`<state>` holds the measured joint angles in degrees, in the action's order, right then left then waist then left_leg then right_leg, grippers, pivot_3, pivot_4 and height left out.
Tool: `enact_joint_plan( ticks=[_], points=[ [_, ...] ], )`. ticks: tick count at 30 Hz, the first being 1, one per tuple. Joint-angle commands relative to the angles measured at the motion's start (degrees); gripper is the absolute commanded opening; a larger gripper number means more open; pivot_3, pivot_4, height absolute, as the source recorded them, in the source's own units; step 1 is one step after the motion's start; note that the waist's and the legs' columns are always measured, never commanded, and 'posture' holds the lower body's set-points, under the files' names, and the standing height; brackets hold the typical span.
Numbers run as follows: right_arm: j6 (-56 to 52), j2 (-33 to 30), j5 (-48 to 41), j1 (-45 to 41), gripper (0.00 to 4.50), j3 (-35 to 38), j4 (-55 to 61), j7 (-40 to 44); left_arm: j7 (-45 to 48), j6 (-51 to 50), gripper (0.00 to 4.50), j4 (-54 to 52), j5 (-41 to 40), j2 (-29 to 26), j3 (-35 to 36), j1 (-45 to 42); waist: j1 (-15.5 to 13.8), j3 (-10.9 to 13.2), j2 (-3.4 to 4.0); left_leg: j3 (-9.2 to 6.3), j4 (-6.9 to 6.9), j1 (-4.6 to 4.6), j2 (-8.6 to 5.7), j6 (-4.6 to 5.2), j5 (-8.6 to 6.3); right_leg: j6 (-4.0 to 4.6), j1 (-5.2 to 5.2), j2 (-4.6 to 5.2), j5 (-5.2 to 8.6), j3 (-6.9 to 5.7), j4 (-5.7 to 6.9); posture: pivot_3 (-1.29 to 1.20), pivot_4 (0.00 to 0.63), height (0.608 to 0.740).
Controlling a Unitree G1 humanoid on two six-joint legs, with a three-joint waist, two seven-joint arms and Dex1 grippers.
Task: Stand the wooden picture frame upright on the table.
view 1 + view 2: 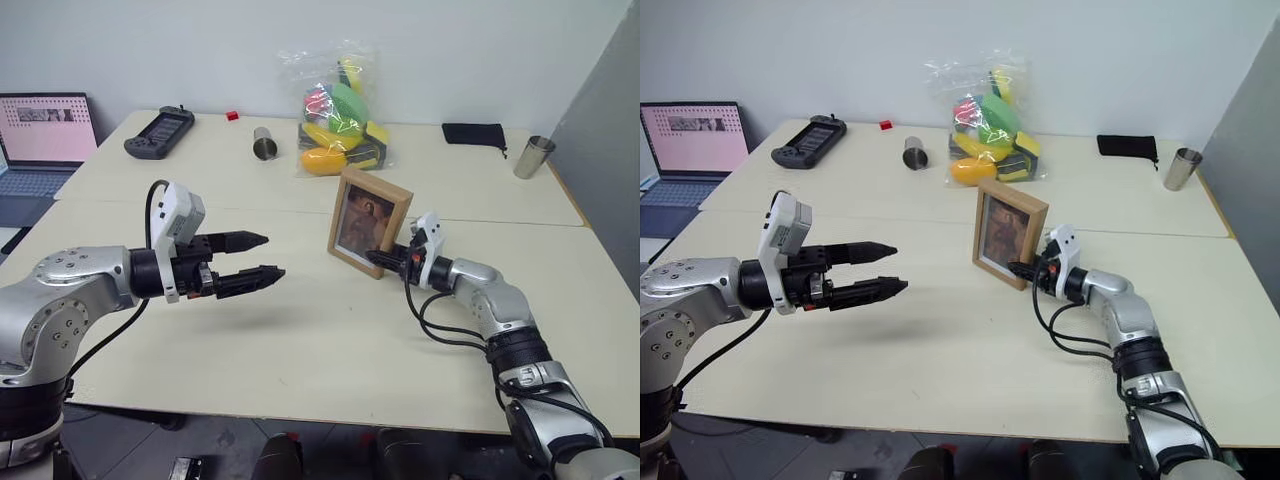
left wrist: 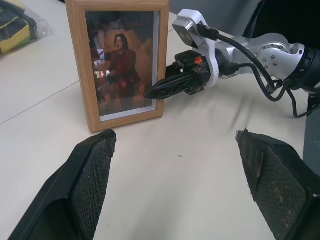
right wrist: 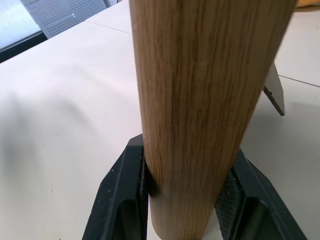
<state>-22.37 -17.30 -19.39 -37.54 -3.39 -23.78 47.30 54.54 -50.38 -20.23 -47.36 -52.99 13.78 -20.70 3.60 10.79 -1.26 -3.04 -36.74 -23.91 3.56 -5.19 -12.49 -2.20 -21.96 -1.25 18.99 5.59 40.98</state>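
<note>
The wooden picture frame (image 1: 369, 222) stands upright on the desk (image 1: 330, 340), its side edge clamped between the right gripper (image 3: 182, 200) jaws, its fold-out stand visible behind; left gripper (image 1: 262, 257) jaws released, well apart from it.

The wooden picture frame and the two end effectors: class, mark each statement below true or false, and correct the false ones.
1. The wooden picture frame stands upright on the table. True.
2. The right end effector is closed on the frame's side edge. True; the right wrist view shows a finger on each side of the wood.
3. The left end effector grips the frame's top. False; it is open, apart from the frame and holding nothing.
4. The frame's picture side faces away from the robot. False; the reddish portrait faces the robot.
5. A bag of colourful items lies on the table beyond the frame. True.
</note>
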Motion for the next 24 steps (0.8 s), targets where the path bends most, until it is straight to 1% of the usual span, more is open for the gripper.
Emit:
enact_joint_plan(
  ticks=[1,4,8,11,14,23,24],
  points=[
    [-1.6,-0.3,0.7,-0.3,1.32,1.2,-2.1,-1.2,0.0,1.3,4.11,0.1,0.2,-0.2,0.6,-1.4,0.0,0.0,0.00,0.00,0.00,0.00,0.00,0.00,0.00,0.00,0.00,0.00,0.00,0.00,0.00,0.00,0.150,0.740],
    [-3.4,-0.3,0.5,0.1,1.32,1.3,-3.0,-0.9,-0.1,1.1,4.11,0.5,-0.1,0.0,0.8,-1.9,0.0,0.0,0.00,0.00,0.00,0.00,0.00,0.00,0.00,0.00,0.01,0.00,0.00,0.00,0.00,0.00,0.150,0.740],
    [-9.9,0.1,-2.2,-0.9,1.32,2.8,-5.0,0.0,-0.3,0.7,4.11,1.0,-0.4,0.4,1.0,-2.6,0.0,0.0,0.00,0.00,0.00,0.02,0.00,0.00,0.00,0.00,0.02,0.00,0.00,0.00,0.00,0.00,0.150,0.740],
    [-11.9,0.1,-2.8,-1.6,1.32,3.4,-6.5,0.3,-0.4,0.4,4.11,1.3,-0.7,0.6,1.1,-3.0,0.0,0.0,-0.01,-0.01,0.00,0.02,0.00,0.01,0.00,0.00,0.04,0.00,0.00,-0.01,-0.02,0.00,0.150,0.740],
    [-11.2,0.3,-2.5,-2.6,1.32,4.3,-8.0,-0.2,-0.7,0.1,4.11,1.8,-0.9,0.6,1.2,-3.7,0.0,0.0,-0.02,-0.01,0.01,0.04,0.00,0.01,-0.01,-0.01,0.05,-0.01,0.00,-0.01,-0.02,0.00,0.150,0.740],
    [-12.2,0.6,-2.1,-2.5,1.32,3.3,-8.7,0.5,-0.8,-0.1,4.11,2.3,-1.1,0.6,1.1,-4.2,0.2,0.0,-0.02,-0.01,0.01,0.07,0.04,0.01,0.00,-0.01,0.08,-0.04,0.01,-0.01,-0.02,0.00,0.150,0.740],
    [-12.2,0.7,-2.1,-2.4,2.01,3.2,-8.5,0.5,-0.9,-0.2,4.11,2.4,-1.2,0.7,1.2,-4.3,0.2,0.0,-0.03,-0.01,0.01,0.07,0.04,0.01,-0.01,-0.01,0.08,-0.04,0.01,-0.01,-0.02,0.00,0.150,0.740]
  ],
)
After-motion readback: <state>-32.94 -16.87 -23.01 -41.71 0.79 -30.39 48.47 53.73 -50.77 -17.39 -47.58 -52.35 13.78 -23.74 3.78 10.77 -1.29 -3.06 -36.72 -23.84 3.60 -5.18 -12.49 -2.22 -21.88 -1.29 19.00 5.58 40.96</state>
